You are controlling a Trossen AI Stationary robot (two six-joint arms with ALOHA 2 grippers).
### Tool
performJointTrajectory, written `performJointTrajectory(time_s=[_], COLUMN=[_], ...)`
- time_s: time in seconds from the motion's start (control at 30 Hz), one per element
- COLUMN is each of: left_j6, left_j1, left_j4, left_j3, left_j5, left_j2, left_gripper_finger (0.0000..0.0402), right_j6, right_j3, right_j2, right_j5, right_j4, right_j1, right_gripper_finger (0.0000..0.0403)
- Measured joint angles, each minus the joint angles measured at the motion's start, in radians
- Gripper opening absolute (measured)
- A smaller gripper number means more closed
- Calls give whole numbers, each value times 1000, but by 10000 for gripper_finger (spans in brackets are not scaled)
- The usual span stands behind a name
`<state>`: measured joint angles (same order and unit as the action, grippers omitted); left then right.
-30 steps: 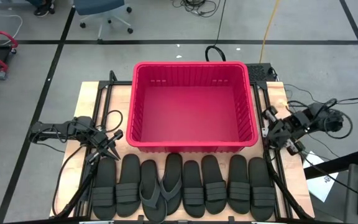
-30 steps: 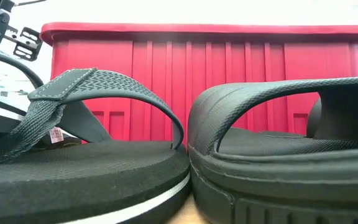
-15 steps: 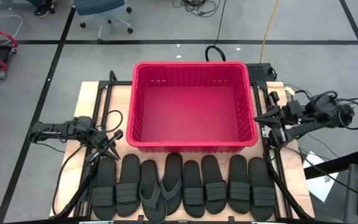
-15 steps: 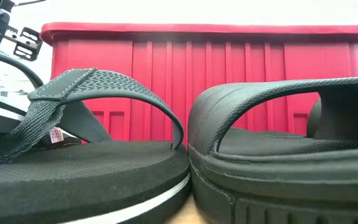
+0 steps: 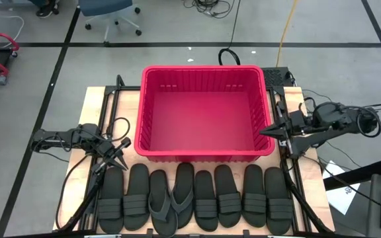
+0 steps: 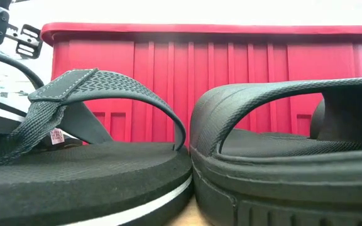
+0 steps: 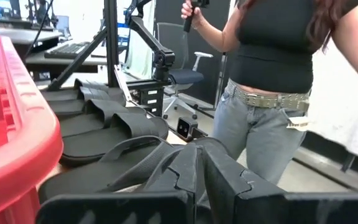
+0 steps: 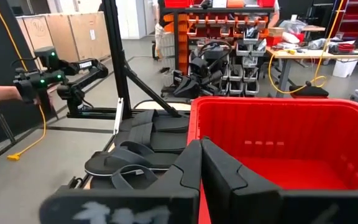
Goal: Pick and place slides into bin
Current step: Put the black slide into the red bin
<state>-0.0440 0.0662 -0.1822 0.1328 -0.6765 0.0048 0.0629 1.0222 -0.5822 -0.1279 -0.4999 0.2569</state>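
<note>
High view: the red bin (image 5: 206,112) sits at the table's centre, nothing inside it, its thick rim framing a bare floor. Along its near wall, eight black slides (image 5: 197,196) lie side by side in one row, heels toward the bin, two thong-strapped ones among the wide-strapped rest. The right gripper (image 5: 265,131) hovers with its fingers pressed together and gripping nothing, tips just over the bin's right rim near the front corner, the row of slides below and beside them. The left gripper (image 5: 120,163) hangs outside the bin's front-left corner, its fingers all but together and holding nothing, tips by the heel of the leftmost slide (image 5: 111,200). Bare wood shows between that gripper and the bin's left wall. From table height, a thong sandal (image 6: 80,157) and a wide-strapped one (image 6: 288,157) fill the foreground, the bin's ribbed wall standing close behind. Past the left wrist's fingers (image 7: 222,180), a person (image 7: 272,81) stands beyond the table's edge.
</note>
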Motion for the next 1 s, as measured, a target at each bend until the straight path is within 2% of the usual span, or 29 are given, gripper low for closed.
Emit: performJointTrajectory(time_s=[0.37,0.43,0.57,0.73,0.9,1.0], left_j6=[23,36,-67,-181,-217,-227], left_j1=[0,0,0,0,0,0], left_j4=[100,135,185,183,261,216], left_j3=[0,0,0,2,8,68], left_j5=[85,127,212,224,187,184], left_j2=[0,0,0,15,58,95], left_gripper_finger=[26,26,26,26,26,26], right_j6=[0,0,11,6,22,68], right_j3=[0,0,0,0,0,-1], right_j2=[-20,-25,-34,-34,-35,-37], right_j5=[0,-5,-25,-24,124,194], right_j4=[32,51,118,122,33,9], right_j1=[0,0,0,0,0,0], right_gripper_finger=[0,0,0,0,0,0])
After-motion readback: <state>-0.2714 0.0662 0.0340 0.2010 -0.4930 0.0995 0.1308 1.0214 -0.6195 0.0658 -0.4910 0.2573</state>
